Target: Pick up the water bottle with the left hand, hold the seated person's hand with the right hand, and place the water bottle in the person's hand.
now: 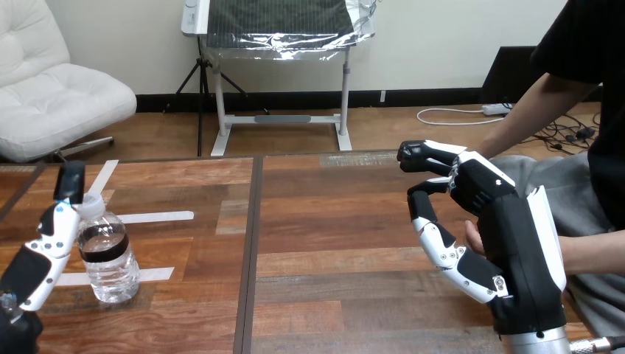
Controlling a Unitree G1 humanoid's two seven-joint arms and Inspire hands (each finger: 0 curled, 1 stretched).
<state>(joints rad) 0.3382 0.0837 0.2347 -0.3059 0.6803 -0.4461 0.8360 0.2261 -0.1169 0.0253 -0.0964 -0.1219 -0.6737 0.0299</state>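
A clear water bottle (108,257) with a white cap and a dark label stands upright on the wooden table (332,221) at the near left. My left hand (40,254) is open just left of it, its thumb rising past the cap, held well above the table and nearer to me than the bottle. My right hand (508,243) hovers at the table's right edge, open with loosely bent fingers and a small gap to the thumb. The person's hand (472,237) peeks out beside its palm, mostly hidden behind it. I cannot tell whether they touch.
White tape strips (158,217) lie on the table behind and under the bottle. A dark seam (250,243) runs down the table's middle. The person's other forearm (527,110) reaches down behind my right hand at the right side.
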